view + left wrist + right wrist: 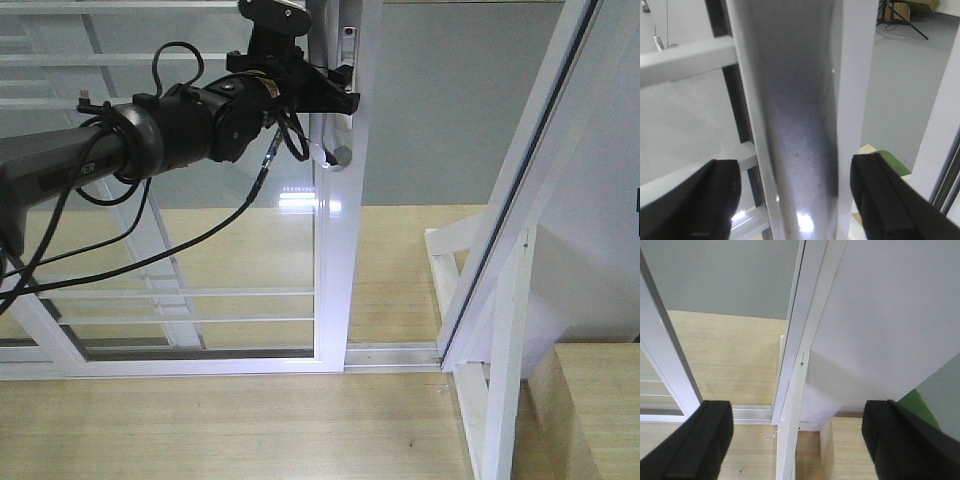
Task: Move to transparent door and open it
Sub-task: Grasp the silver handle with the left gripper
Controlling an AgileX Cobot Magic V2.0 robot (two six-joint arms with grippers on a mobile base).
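the left arm (185,125) is looking fat, round and shiny black, joining a grey tube (50,165) that is wearing tiny white letters. thin black cables (252,192) are looping off it. the left fingers (715,200) and right fingers (705,440) are showing as dull black blocks.

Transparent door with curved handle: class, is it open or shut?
Partly open: the white-framed glass sliding door stands apart from the white frame post, bare track between.
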